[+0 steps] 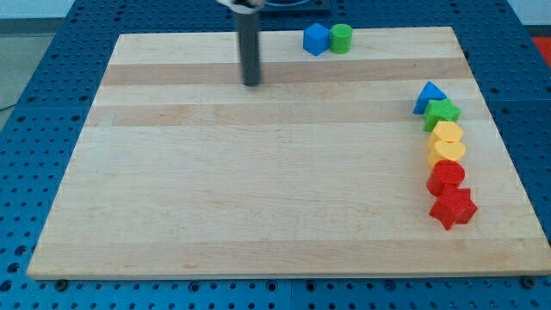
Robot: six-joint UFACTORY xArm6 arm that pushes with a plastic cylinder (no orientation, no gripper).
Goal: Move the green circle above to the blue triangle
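Observation:
The green circle (342, 38) stands at the view's top edge of the wooden board (258, 189), touching a blue cube (316, 40) on its left. The blue triangle (429, 96) sits at the view's right, at the head of a column of blocks. My tip (251, 83) rests on the board, well to the left of and a little below the green circle, apart from every block.
Below the blue triangle a column runs down the view's right side: a green star (442, 112), two yellow blocks (447, 133) (447, 151), a red circle (446, 177) and a red star (453, 207). A blue perforated table (34, 103) surrounds the board.

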